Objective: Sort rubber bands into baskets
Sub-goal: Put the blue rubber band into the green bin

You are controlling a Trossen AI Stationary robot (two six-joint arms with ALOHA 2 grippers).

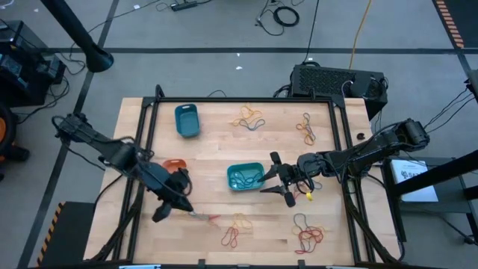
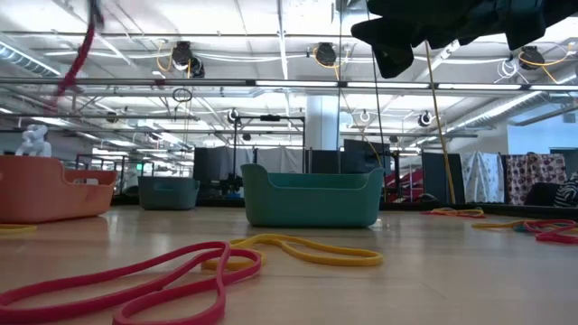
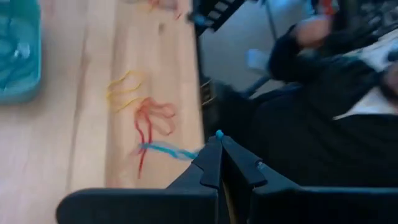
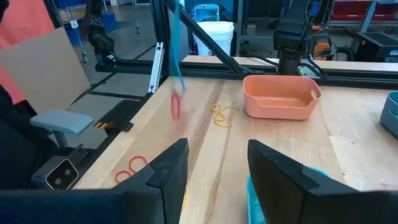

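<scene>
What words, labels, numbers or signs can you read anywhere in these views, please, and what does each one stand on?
None can be read.
White sheet beside the table's right edge, high view: dark print, too small to read.
Small white tag on a frame in the room, right wrist view: too blurred to read.
Baskets and rubber bands: no lettering visible.

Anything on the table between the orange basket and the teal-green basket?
Nothing: in the high view the stretch between the orange basket and the teal-green basket is bare wood, apart from the left gripper nearby.
</scene>
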